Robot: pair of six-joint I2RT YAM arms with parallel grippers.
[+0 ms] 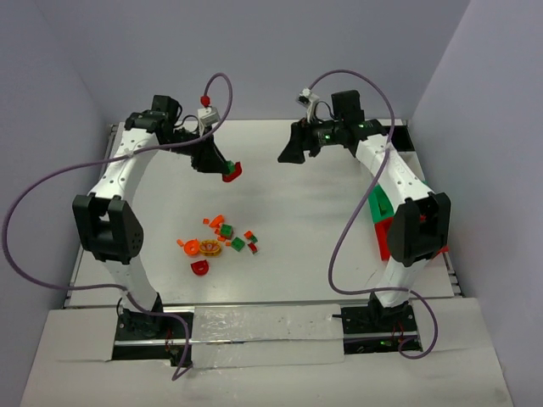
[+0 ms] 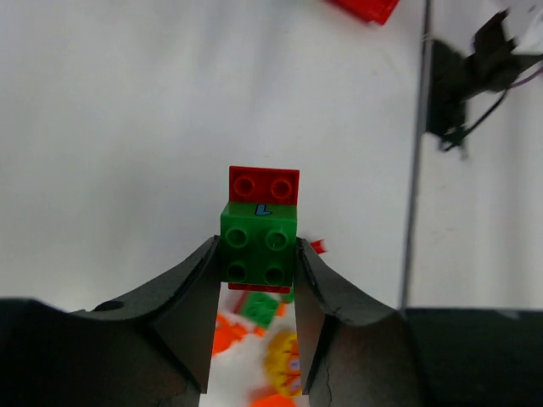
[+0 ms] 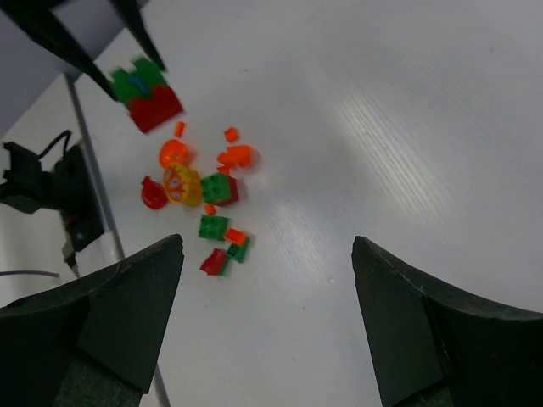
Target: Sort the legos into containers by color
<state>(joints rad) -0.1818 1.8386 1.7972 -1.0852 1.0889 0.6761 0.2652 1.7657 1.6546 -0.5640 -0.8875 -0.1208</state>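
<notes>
Two stuck bricks [image 2: 260, 229], green and red, are being gripped by the left claw [image 2: 257, 259] while the right claw [image 3: 267, 250] is being held open, maybe to split them.

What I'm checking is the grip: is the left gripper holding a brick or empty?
Holding: the left gripper is shut on the green-and-red brick stack, fingers pressing it from both sides.

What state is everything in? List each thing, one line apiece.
left pincer: shut on green-and-red brick stack, held above the table
right pincer: open, empty, raised
loose legos: scattered on the table, unsorted
containers: mostly hidden by right arm; contents cannot be seen
</notes>
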